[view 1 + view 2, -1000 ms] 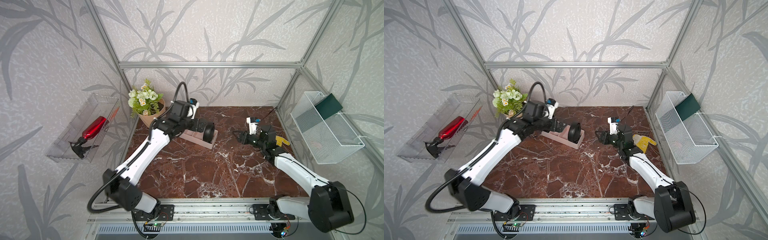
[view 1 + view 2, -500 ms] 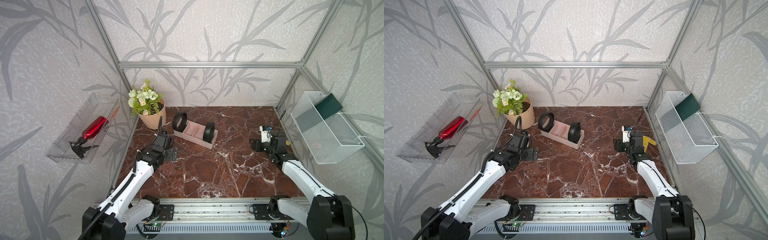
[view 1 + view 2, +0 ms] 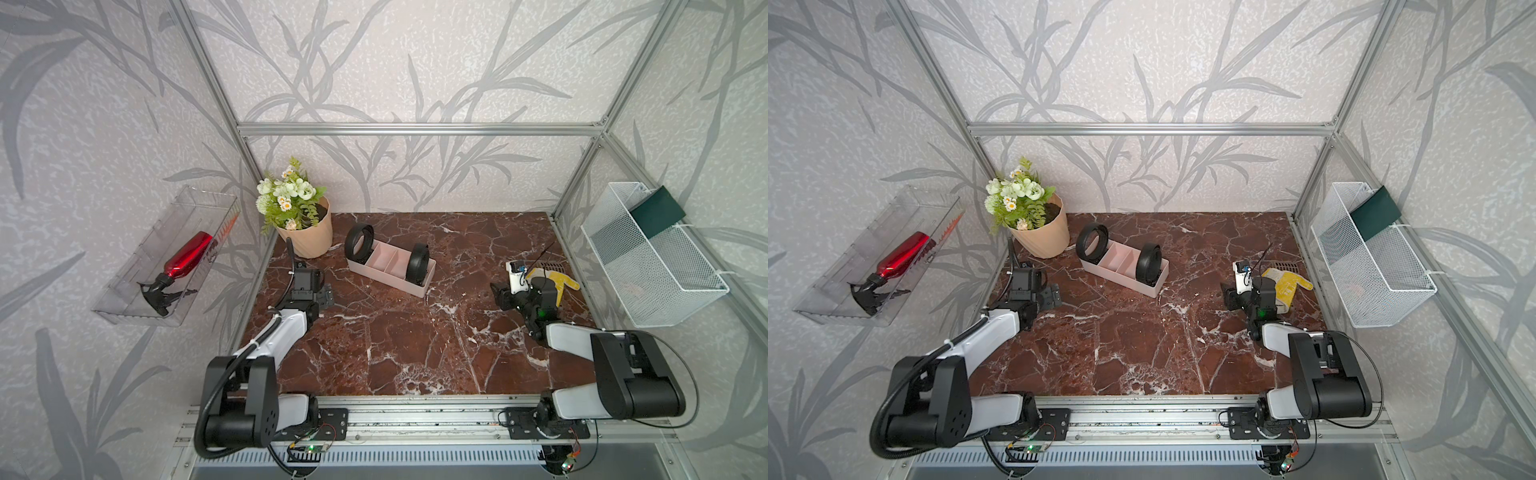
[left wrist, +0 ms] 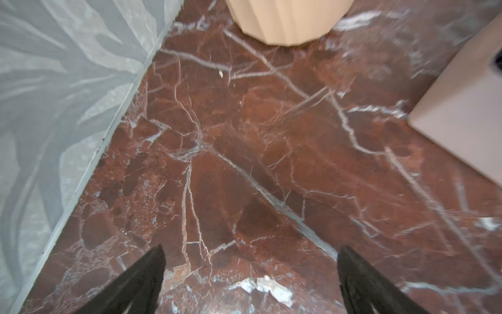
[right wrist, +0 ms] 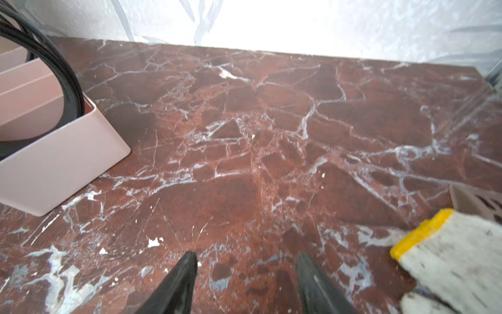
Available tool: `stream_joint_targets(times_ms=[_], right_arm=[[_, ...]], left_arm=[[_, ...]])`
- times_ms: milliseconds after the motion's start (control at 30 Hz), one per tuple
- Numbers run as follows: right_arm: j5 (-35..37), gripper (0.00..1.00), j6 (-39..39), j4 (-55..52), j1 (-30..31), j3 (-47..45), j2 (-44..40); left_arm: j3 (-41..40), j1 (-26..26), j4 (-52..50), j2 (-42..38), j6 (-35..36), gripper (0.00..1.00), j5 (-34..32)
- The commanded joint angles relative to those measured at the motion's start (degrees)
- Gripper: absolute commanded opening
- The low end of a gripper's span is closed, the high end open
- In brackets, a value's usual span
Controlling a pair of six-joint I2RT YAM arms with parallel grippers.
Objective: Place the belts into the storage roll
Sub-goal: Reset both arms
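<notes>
Both your arms have pulled back to the worktop's side edges. The left gripper (image 4: pixel 251 282) is spread wide and empty; the right gripper (image 5: pixel 245 282) is parted and empty. Both coiled belts (image 3: pixel 359 242) (image 3: pixel 417 264) stand in the pink storage roll's (image 3: pixel 386 270) end compartments, seemingly seated; placing looks finished.

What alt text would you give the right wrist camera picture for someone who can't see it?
The right gripper, open and empty, hangs over a red-brown marble table. One end of the pink storage roll holds a coiled black belt; a white glove with a yellow cuff lies opposite.
</notes>
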Motion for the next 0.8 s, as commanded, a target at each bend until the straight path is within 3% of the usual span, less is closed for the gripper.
stream_joint_targets(times_ms=[0, 67, 400, 533, 600, 700, 767], right_arm=[[-1.54, 0.6, -1.31, 10.58, -0.26, -1.33, 1.95], [-1.99, 0.6, -1.54, 13.0, -0.26, -2.2, 2.99], [-0.45, 0.61, -0.89, 21.43, -0.42, -4.06, 8.33], [-0.03, 0.62, -0.78, 22.51, -0.45, -4.83, 8.21], [0.36, 0.63, -0.6, 23.38, -0.53, -5.19, 8.39], [-0.73, 0.64, -1.11, 20.72, -0.44, -3.91, 8.2], [-0.84, 0.66, -1.13, 20.62, -0.39, -3.82, 8.14]], left_arm=[[-1.42, 1.0, 14.84, 1.29, 5.76, 0.99, 6.04], [-2.72, 1.11, 20.71, 2.37, 8.87, 0.98, 8.82], [-5.08, 3.96, 31.86, 3.99, 8.87, 0.99, 18.44], [-11.75, 3.8, 49.96, 9.96, 11.01, 0.96, 23.63], [-13.25, 3.75, 56.54, 11.91, 10.16, 0.98, 22.64], [-10.58, 3.75, 47.62, 9.58, 9.28, 1.0, 19.75], [-11.3, 3.86, 50.98, 10.99, 8.7, 1.0, 18.36]])
